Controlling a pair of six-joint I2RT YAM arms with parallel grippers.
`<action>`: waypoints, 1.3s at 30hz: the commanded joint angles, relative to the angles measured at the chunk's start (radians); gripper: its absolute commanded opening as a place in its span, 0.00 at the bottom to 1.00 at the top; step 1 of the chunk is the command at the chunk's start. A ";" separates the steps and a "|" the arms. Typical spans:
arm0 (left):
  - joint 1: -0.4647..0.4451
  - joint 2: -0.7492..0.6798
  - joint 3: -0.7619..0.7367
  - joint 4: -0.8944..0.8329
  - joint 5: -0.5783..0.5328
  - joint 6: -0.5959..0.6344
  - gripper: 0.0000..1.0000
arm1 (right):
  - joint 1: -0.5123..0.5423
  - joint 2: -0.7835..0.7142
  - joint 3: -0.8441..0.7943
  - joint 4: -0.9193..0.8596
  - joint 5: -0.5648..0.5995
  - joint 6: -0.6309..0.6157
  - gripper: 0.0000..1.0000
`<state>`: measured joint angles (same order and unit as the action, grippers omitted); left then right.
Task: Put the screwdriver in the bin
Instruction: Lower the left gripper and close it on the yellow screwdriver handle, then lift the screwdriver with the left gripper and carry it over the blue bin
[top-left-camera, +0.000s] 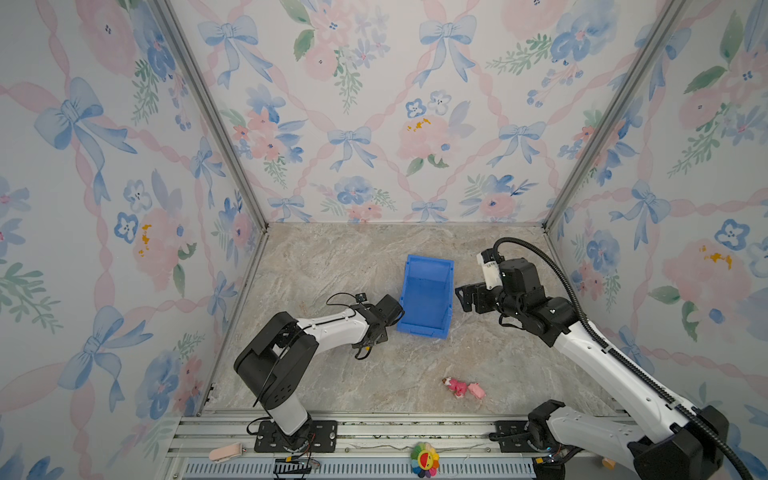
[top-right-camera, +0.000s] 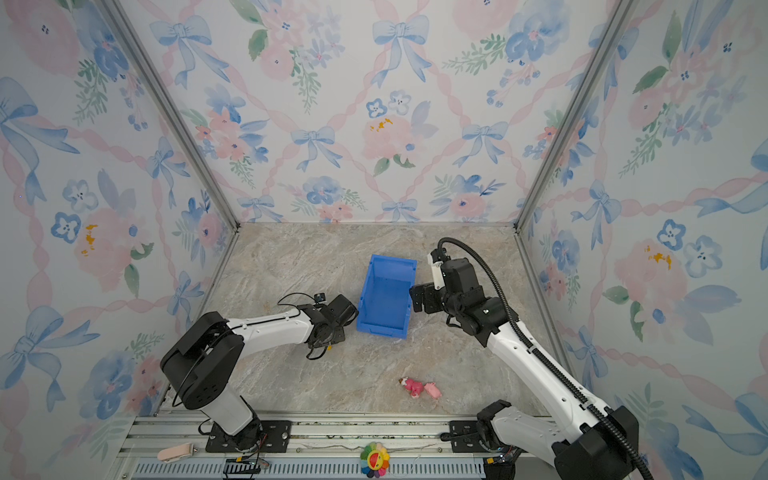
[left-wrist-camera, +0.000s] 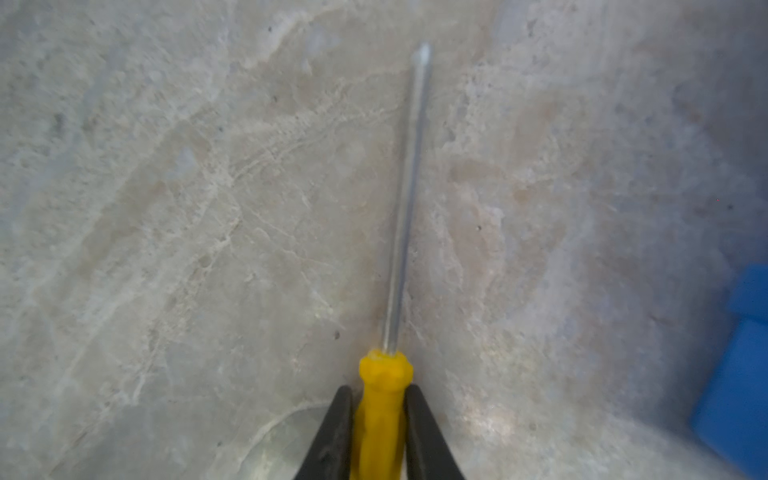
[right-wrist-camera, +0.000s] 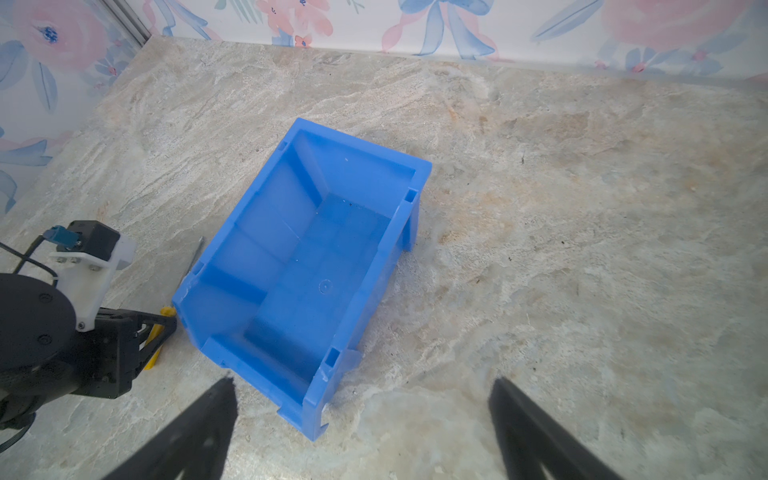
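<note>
Marble table | left gripper pinches yellow screwdriver handle — best lift up first, then over blue bin wall | right gripper spread wide, empty

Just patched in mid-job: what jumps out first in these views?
The bright blue bin sits empty on the table. Beside it, the left gripper is clamped on the screwdriver by its yellow handle. A pink toy figure lies near the front edge.

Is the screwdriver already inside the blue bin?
No, the bin is empty, and the screwdriver sits outside it, gripped by the left tool.
</note>
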<state>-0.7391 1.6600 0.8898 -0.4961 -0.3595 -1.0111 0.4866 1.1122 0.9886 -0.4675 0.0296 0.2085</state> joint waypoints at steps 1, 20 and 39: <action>-0.009 0.023 0.001 -0.063 0.009 -0.015 0.15 | -0.006 -0.017 -0.015 0.006 0.006 -0.005 0.97; -0.013 -0.186 0.132 -0.061 -0.047 0.181 0.00 | -0.038 -0.029 -0.021 0.004 -0.026 0.033 0.97; -0.118 0.068 0.611 -0.057 0.028 0.338 0.00 | -0.084 -0.015 -0.063 -0.012 -0.007 0.046 0.97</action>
<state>-0.8368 1.6630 1.4483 -0.5446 -0.3473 -0.7151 0.4217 1.0977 0.9451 -0.4679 0.0113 0.2436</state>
